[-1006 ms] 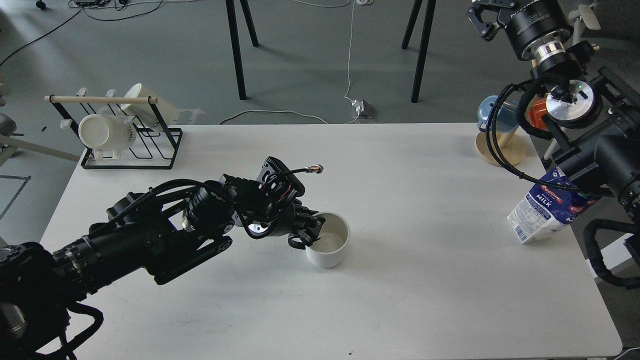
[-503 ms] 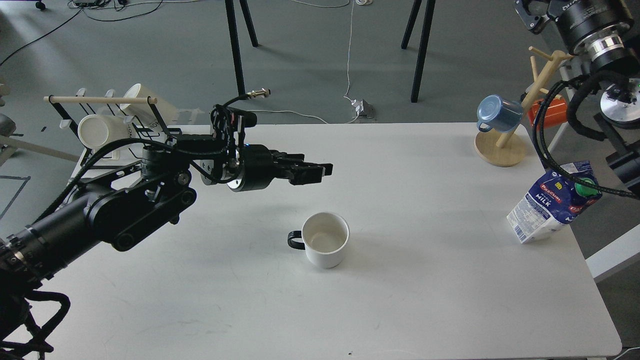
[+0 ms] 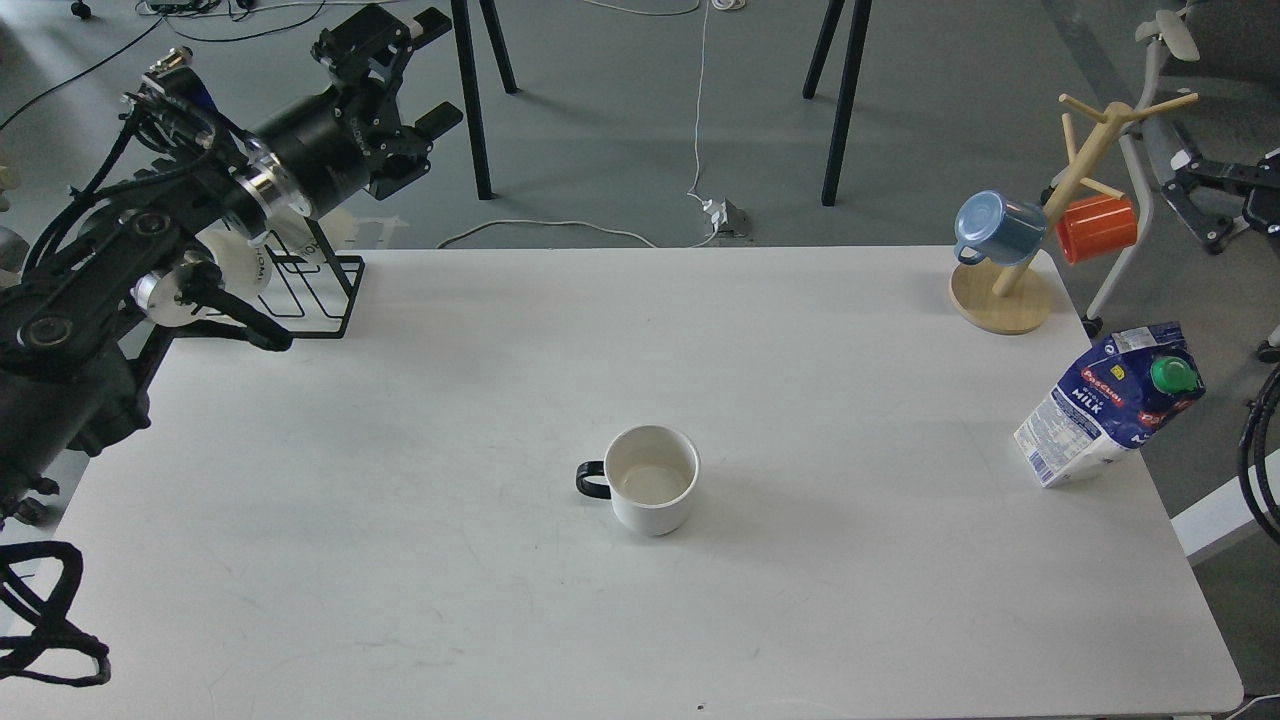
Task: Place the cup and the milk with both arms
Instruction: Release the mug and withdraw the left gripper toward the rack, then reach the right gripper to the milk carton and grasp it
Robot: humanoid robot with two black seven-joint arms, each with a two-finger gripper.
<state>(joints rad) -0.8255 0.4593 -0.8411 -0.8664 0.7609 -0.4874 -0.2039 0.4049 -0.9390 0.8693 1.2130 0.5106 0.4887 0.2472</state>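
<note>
White table [image 3: 400,560] over a grey floor, pretty bare. So the cup [image 3: 652,478] stands upright near the middle, black handle pointing toward the robot's left side, and the milk [image 3: 1108,402] stands at the right edge. Left gripper [image 3: 400,62] is raised way off past the far-left corner, fingers spread and holding nothing, well apart from the cup. Right gripper is partly in view at the right edge. Looks like both items are already placed.
</note>
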